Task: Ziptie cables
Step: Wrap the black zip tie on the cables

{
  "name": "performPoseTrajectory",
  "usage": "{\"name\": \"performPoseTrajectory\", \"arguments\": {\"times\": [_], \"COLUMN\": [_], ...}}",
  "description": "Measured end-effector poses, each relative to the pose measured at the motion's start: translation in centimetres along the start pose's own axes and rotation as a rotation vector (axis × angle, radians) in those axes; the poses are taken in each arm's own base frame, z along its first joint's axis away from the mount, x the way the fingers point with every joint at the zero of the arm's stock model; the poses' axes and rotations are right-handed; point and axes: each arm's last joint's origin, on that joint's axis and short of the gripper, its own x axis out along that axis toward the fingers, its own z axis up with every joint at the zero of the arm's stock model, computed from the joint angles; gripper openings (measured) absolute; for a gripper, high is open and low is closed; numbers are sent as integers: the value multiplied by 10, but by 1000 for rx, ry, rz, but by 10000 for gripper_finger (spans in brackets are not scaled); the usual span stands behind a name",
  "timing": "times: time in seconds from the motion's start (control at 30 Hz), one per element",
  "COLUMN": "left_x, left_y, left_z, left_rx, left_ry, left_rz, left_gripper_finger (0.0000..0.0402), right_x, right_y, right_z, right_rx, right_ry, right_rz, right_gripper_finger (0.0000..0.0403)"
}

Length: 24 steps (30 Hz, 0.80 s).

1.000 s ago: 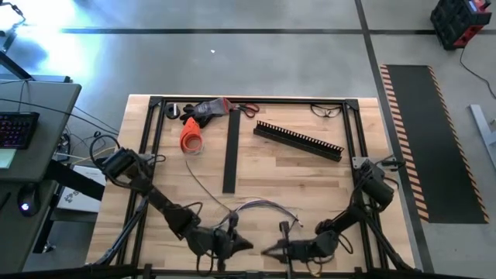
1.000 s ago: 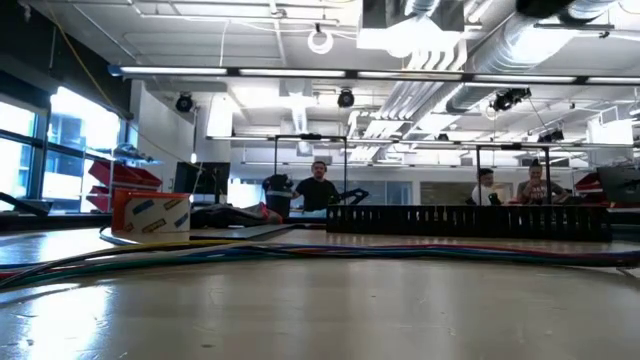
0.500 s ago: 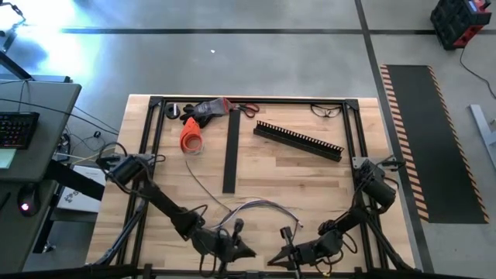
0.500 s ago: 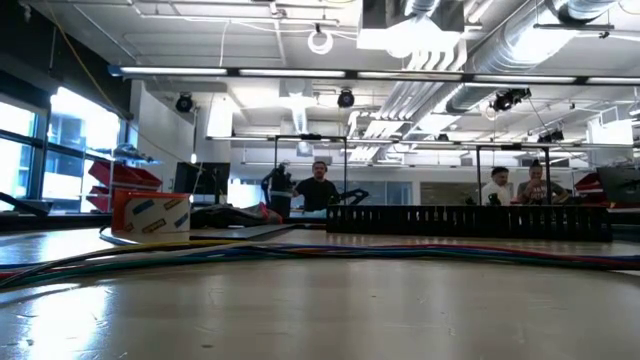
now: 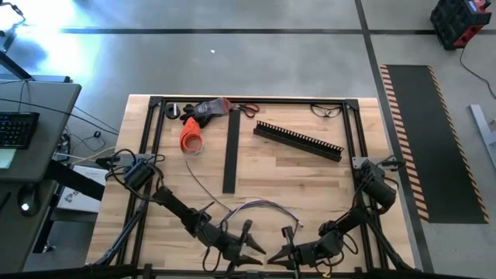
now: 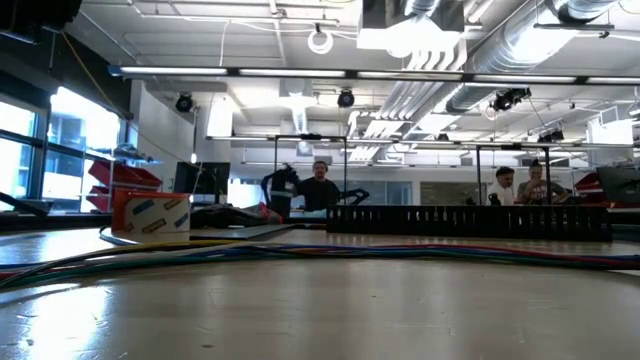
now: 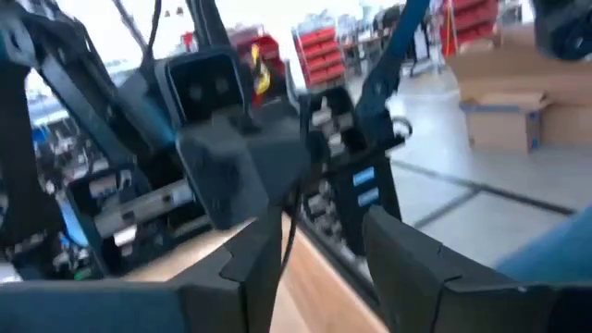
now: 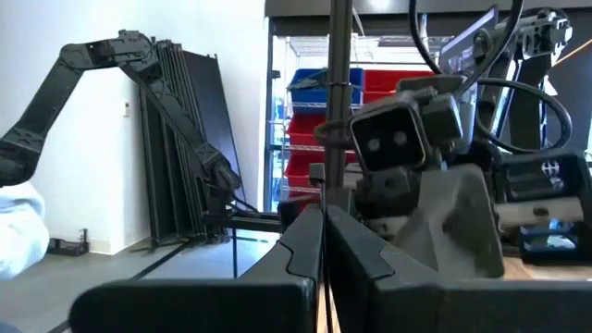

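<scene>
The cables [image 5: 260,206] lie in a loose arc on the wooden table, ahead of both grippers; in the low view the cables [image 6: 300,252] run flat across the tabletop. My left gripper [image 5: 253,240] stands open by the near edge, its fingers splayed, facing my right gripper [image 5: 280,252], which is shut. In the left wrist view a thin dark strip [image 7: 290,227] passes between the open fingers of my left gripper [image 7: 319,245]; whether it touches them I cannot tell. It rises from my right gripper [image 8: 324,215]. My right gripper pinches a thin dark strip [image 8: 329,190] between its two shut fingers at the strip's lower end. The strip stands up out of the fingertips, clear of the table, and reaches toward my left gripper.
A black slotted channel [image 5: 298,140] lies at the far right and a flat black strip [image 5: 230,155] in the middle. An orange tool [image 5: 191,136], scissors [image 5: 246,109] and glasses [image 5: 326,110] sit along the far edge. A black frame [image 5: 155,139] borders the table. People sit beyond.
My left gripper has moved toward the table's right edge, closer to my right gripper, and has opened. My right gripper has drawn back a little to the right and tipped its fingers upward. The cables have stayed where they were.
</scene>
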Motion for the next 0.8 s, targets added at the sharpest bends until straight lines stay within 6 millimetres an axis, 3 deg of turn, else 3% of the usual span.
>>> {"name": "performPoseTrajectory", "arguments": {"times": [0.33,0.8], "left_x": [4,34], "left_y": [8,3], "left_z": [-2,-13], "left_rx": [-36,-24], "left_ry": [-55,-66], "left_rz": [-46,23], "left_gripper_finger": [134,133], "right_x": [1,14], "right_y": [-2,3], "right_z": [0,12], "right_rx": [-15,-98], "right_ry": [5,-25], "right_rz": [-32,-109], "right_gripper_finger": [0,0]}}
